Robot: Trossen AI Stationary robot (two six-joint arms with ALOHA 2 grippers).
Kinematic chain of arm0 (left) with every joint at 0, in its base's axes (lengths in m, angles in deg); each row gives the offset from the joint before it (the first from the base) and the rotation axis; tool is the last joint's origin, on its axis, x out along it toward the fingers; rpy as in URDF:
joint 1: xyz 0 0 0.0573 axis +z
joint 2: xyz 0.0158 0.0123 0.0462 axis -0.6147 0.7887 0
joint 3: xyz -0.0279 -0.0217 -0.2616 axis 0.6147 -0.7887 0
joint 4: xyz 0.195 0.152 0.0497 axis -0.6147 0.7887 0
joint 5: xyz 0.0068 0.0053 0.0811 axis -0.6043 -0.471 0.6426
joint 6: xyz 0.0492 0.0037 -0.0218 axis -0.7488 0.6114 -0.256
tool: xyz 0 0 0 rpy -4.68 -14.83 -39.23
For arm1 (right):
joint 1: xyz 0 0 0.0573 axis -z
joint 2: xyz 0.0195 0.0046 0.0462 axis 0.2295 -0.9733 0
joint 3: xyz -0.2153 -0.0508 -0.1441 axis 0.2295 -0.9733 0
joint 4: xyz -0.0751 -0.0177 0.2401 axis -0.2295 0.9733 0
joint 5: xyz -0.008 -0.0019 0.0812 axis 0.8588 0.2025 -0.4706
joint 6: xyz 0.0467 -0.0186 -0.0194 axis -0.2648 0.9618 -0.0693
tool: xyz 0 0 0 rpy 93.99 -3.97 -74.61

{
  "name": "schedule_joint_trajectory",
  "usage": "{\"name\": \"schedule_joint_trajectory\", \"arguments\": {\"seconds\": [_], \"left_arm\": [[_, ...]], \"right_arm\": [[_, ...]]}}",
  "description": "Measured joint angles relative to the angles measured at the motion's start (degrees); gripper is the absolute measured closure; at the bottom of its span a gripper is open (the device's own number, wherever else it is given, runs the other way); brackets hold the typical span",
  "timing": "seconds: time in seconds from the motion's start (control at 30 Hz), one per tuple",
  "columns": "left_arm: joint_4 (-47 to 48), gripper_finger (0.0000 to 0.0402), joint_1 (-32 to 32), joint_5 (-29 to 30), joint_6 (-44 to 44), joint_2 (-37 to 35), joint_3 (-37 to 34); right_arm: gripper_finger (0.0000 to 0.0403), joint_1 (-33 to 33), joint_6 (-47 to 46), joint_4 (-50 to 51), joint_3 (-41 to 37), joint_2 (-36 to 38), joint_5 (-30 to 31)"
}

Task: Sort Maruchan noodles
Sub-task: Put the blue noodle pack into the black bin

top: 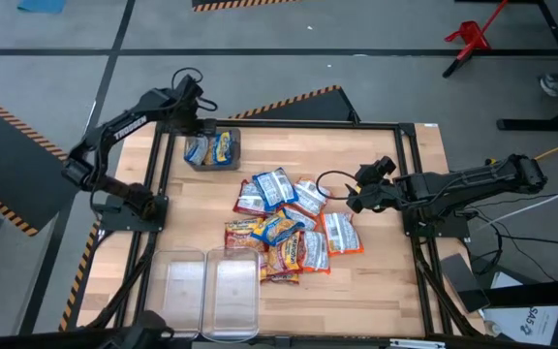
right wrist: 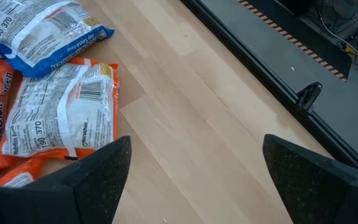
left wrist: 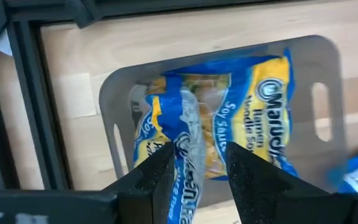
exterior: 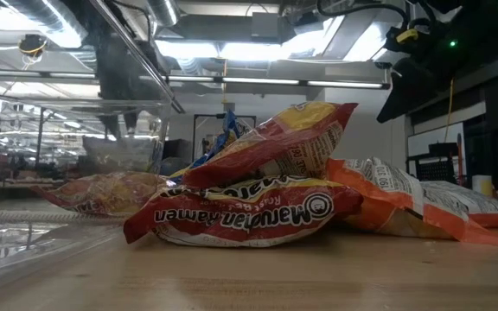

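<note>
Left gripper (left wrist: 197,180) hangs over the grey bin (left wrist: 328,74), fingers parted astride a crinkled blue-and-yellow noodle packet (left wrist: 216,124); grip undetermined. Right gripper (right wrist: 191,174) stands wide open.

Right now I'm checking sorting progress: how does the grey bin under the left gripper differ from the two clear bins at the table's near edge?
The far bin holds blue-and-yellow packets; the near bins look empty. The far bin sits alone beneath the left gripper; the near bins sit side by side with no arm over them. Only the near bins are clear plastic.
</note>
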Motion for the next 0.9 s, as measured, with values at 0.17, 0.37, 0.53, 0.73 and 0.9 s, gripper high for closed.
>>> {"name": "schedule_joint_trajectory", "arguments": {"seconds": [0.17, 0.37, 0.53, 0.73, 0.9], "left_arm": [[0.5, 0.0265, 0.0, -2.4, -1.9, -3.8, 0.0], [0.5, 0.0265, 0.0, -0.2, -1.2, -8.1, 0.0], [-6.8, 0.0265, -1.5, -11.1, -0.2, -10.4, 0.0], [-17.4, 0.0265, -12.6, -17.9, 1.6, -10.5, 0.0], [-21.4, 0.0265, -20.6, -14.8, 1.6, -10.5, 0.0]], "right_arm": [[0.0052, 0.0, 0.0, -0.2, 0.0, 0.0, -0.1], [0.0052, 0.0, 0.0, -1.0, 0.0, 0.0, -2.3], [0.0052, 0.0, 3.3, -6.4, 0.0, 0.0, -3.5], [0.0052, 0.0, 23.4, -25.4, 0.0, -4.8, -8.3], [0.0052, 0.0, 43.5, -40.4, 0.0, -14.5, -16.7]]}}
